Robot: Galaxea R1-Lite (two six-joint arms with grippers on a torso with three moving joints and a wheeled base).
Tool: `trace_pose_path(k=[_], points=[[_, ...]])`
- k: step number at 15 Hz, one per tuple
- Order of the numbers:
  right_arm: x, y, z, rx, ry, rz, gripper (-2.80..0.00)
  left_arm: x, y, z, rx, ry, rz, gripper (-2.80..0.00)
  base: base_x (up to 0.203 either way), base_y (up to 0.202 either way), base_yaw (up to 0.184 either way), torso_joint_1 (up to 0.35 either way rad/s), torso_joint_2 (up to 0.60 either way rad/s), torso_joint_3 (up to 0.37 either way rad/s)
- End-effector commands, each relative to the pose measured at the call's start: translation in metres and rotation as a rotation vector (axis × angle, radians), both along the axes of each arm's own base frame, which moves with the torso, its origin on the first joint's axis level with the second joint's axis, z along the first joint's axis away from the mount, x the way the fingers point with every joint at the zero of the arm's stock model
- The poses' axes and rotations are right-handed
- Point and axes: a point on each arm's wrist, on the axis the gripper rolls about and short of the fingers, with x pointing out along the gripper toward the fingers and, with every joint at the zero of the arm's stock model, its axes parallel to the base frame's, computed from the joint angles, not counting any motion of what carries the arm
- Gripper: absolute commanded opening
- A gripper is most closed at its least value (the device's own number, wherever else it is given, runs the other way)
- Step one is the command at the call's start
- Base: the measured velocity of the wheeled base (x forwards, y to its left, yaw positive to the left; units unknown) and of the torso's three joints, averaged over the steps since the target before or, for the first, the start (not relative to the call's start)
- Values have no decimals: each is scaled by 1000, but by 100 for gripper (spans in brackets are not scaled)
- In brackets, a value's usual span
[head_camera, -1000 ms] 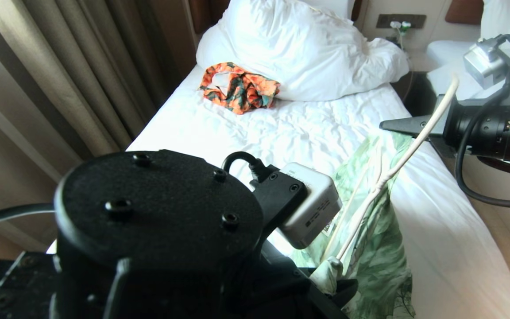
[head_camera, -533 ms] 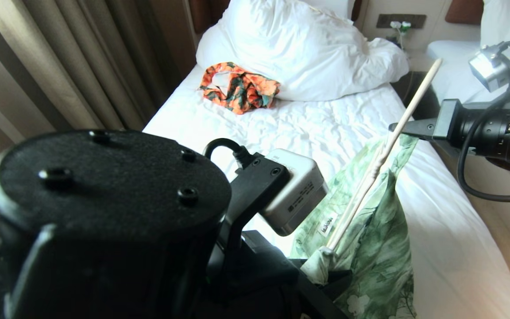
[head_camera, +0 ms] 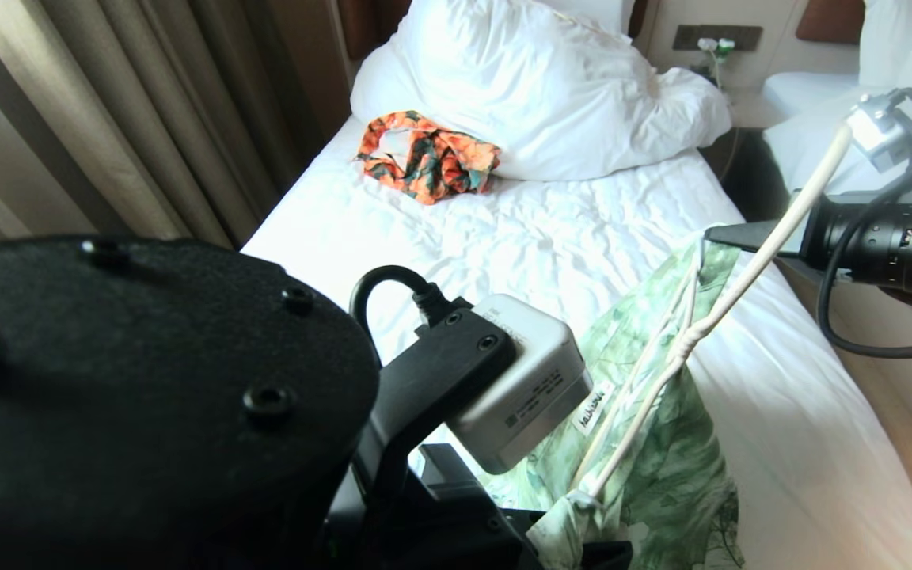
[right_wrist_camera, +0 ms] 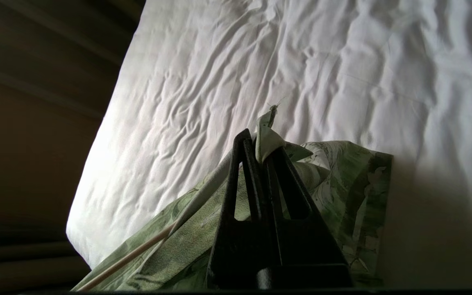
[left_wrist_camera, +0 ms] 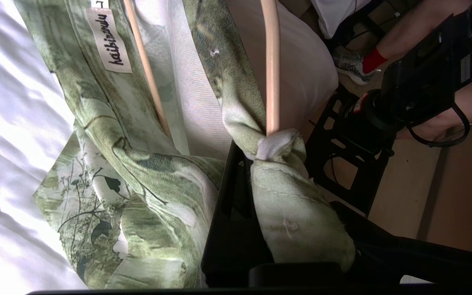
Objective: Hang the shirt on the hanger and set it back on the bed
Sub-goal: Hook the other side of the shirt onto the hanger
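Left gripper (left_wrist_camera: 260, 164): jaws together, clamped on a bunched fold of the shirt (left_wrist_camera: 137, 184), with one end of the hanger (left_wrist_camera: 271, 73) entering that same bunch at the fingertips. In the head view this gripper (head_camera: 575, 522) sits low, at the near part of the bed (head_camera: 503, 237), toward its right edge, largely hidden behind its own wrist camera and mount.

Right gripper (right_wrist_camera: 260, 143): jaws together, clamped on a thin edge of the shirt (right_wrist_camera: 342, 172), a small point of fabric standing out above the fingertips. In the head view it (head_camera: 713, 233) reaches in from the right, level, above the bed's right edge.

The shirt (head_camera: 662, 443) hangs slack between the two grips, off the sheet along most of its upper edge, draping down over the right side of the mattress. Inner collar label visible, facing up.

The hanger (head_camera: 741, 277) runs as a cream rod slanting from the left gripper's bunch up past the right gripper's fingers and beyond them toward the second bed. A second thinner rod (left_wrist_camera: 146, 69) lies inside the fabric near the label. Whether the hook is in view cannot be told.

Further out: an orange floral garment (head_camera: 428, 158) lies against the pillow (head_camera: 535, 87) at the head end, toward the left edge. Curtains (head_camera: 108, 119) hang along the left side. A person's legs (left_wrist_camera: 424, 37) stand on the floor beside the robot's frame.
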Motion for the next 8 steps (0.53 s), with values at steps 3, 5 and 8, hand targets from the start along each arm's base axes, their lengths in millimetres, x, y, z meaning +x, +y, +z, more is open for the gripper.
trace_pose_path(k=[3, 5, 8], points=[[-1, 2, 4, 6, -14, 9, -280, -3, -6, -2, 7, 12, -26, -280, 0, 0, 0, 0, 0, 0], [-6, 2, 9, 9, -28, 15, -280, -3, -11, -6, 20, 16, -31, -280, 0, 0, 0, 0, 0, 0], [-18, 1, 19, 15, -64, 21, -280, -1, -16, -11, 39, 22, -31, -280, 0, 0, 0, 0, 0, 0]])
